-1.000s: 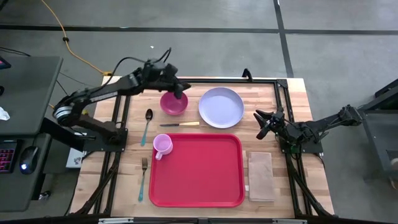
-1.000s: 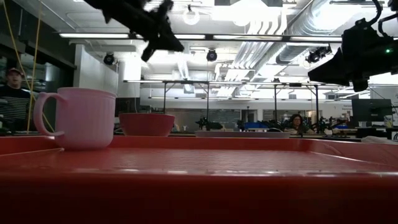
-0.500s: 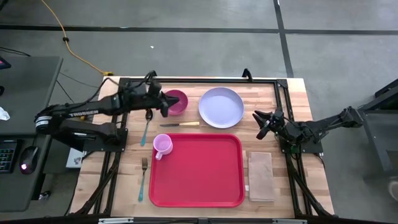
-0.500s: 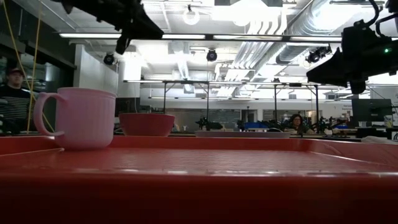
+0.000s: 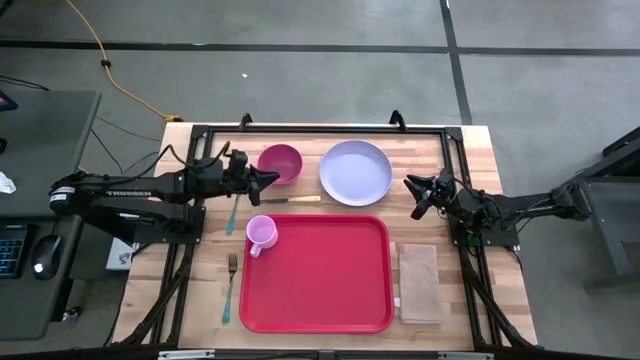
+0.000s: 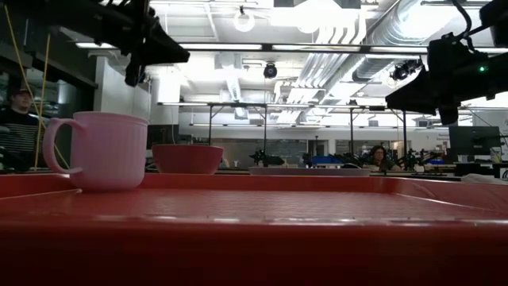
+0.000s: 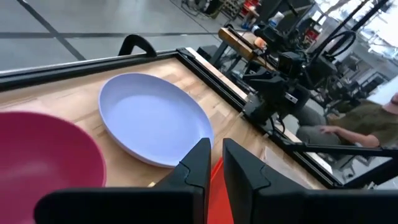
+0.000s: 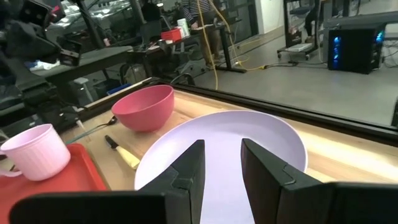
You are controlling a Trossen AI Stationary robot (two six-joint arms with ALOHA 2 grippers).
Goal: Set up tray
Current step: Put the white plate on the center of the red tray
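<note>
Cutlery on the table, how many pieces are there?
3, all off the tray: a spoon left of the pink bowl, partly under the left arm; a knife below the bowl; a fork beside the tray's left edge. None seems hidden.

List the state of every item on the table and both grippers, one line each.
Red plastic tray: flat, holds only the mug.
Pink mug: upright, tray's corner.
Pink bowl: upright, empty.
Lavender plate: empty.
Tan napkin: flat beside tray.
Left gripper: narrow gap, holds nothing.
Right gripper: open, empty.

Tray [image 5: 330, 275] mostly bare; mug [image 5: 261, 234] blocks one corner, seemingly on rim.
</note>
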